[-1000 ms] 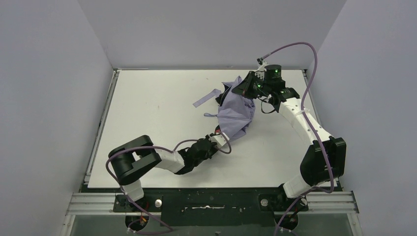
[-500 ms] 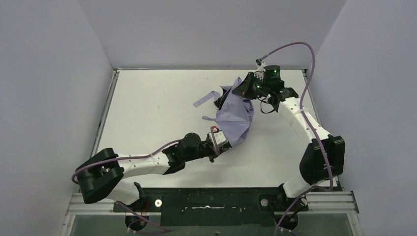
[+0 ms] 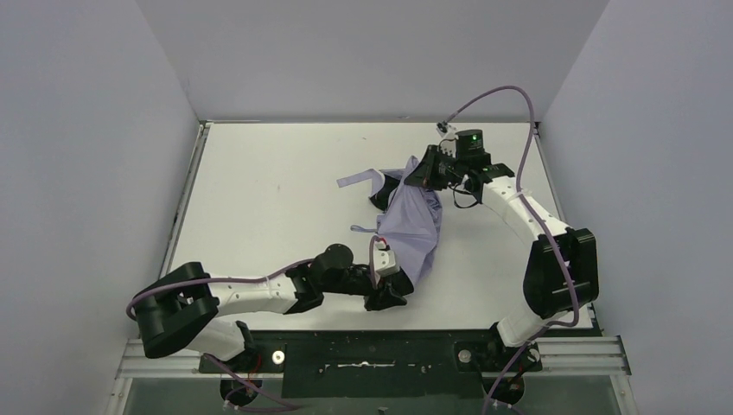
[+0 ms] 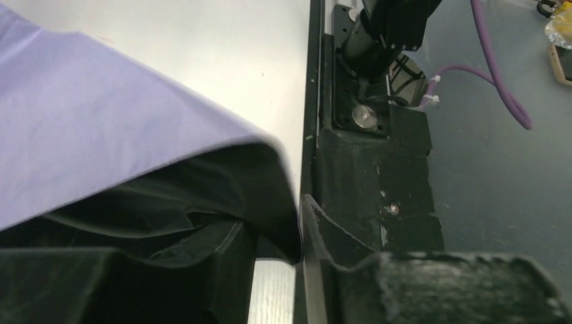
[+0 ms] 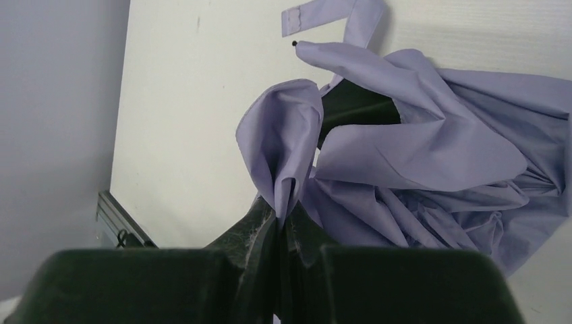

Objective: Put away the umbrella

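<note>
The umbrella (image 3: 415, 220) is a crumpled heap of pale lavender fabric with a black underside, lying right of the table's middle. Its loose lavender strap (image 3: 354, 180) points left. My right gripper (image 3: 422, 173) is shut on a fold of fabric at the umbrella's far end; the pinched fold (image 5: 287, 135) rises from between its fingers (image 5: 263, 223). My left gripper (image 3: 387, 296) is at the umbrella's near end, close to the table's front edge. In the left wrist view the fabric (image 4: 101, 121) drapes over the left gripper (image 4: 273, 229); its jaws stand a narrow gap apart with a black fold between the tips. Shaft and handle are hidden.
The white table (image 3: 259, 190) has grey walls on three sides. The front rail (image 4: 313, 101) and the black arm mount (image 3: 372, 354) lie just beyond the left gripper. The right arm's base (image 4: 384, 34) and purple cables (image 4: 499, 88) stand near there.
The left gripper has moved toward the table's front edge and the umbrella's near end has stretched after it. The right gripper has come down with the far end.
</note>
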Motion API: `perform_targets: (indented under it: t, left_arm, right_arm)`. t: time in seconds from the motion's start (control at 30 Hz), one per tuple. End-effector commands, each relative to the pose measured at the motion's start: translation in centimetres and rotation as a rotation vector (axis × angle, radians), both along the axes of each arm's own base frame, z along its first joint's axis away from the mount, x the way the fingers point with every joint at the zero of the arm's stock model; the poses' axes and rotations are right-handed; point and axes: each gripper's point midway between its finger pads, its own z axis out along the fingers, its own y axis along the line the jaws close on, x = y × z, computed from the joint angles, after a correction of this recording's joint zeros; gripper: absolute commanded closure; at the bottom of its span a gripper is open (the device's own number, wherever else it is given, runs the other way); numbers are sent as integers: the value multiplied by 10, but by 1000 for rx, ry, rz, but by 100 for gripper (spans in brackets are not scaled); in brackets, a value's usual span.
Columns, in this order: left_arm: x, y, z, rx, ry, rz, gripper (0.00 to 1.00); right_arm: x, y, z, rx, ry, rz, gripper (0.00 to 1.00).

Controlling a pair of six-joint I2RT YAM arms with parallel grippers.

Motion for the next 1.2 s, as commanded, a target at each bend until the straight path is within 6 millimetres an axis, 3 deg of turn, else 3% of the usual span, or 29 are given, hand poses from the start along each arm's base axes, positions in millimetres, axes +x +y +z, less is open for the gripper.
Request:
perform_targets:
  t: [0.0,0.07,0.1,0.27,0.37,0.5,0.63,0.77,0.87,1.0,1.17]
  left_arm:
    - [-6,7,19,-62,29,24,64]
    - [-7,16,20,-54,41,51,42]
    - [-7,21,22,-49,46,67,40]
    - [2,58,30,-25,63,238,39]
    - [18,87,41,-38,62,412,36]
    - [41,122,56,-59,42,617,34]
    - [55,141,58,-15,19,726,32]
    - [63,141,59,22,21,742,30]
    - [68,136,61,31,38,740,29]
    - [74,128,64,32,61,736,29]
    - [83,109,78,-16,54,712,29]
  right_arm:
    - [-27,17,30,21,-179,208,100]
    - [-48,24,27,16,-190,301,99]
    - [-60,27,24,4,-190,349,98]
    - [-120,42,6,-139,-222,560,88]
    - [-150,45,-7,-211,-213,616,84]
    - [-182,41,-32,-274,-166,596,83]
    - [-207,33,-62,-287,-92,535,80]
    - [-230,33,-90,-226,-24,493,69]
    - [-241,32,-95,-183,2,479,56]
    - [-252,33,-83,-134,3,503,43]
    - [-273,41,-53,-32,13,604,27]
